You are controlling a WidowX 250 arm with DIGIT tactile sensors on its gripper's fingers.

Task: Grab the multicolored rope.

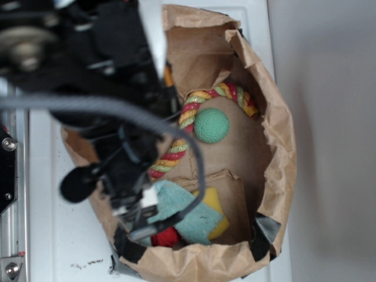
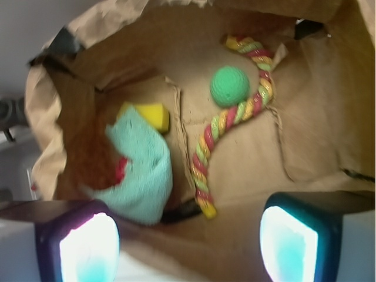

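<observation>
The multicolored rope (image 2: 235, 117) is a twisted cord of red, yellow and pale green strands. It lies curved on the floor of an open brown paper bag (image 2: 311, 117), bending around a green ball. In the exterior view the multicolored rope (image 1: 187, 114) runs from the bag's back wall toward the arm, with its lower part hidden behind the arm. My gripper (image 2: 188, 241) is open above the bag's near rim, and the rope's yellow tip lies just beyond the gap. Nothing is between the fingers (image 2: 88, 247).
A green textured ball (image 1: 211, 125) sits inside the rope's curve. A light blue cloth (image 2: 141, 170) lies beside a yellow block (image 2: 154, 116) and something red (image 1: 165, 237). The paper bag walls (image 1: 276, 129) rise on all sides. The bag stands on a white surface (image 1: 59, 235).
</observation>
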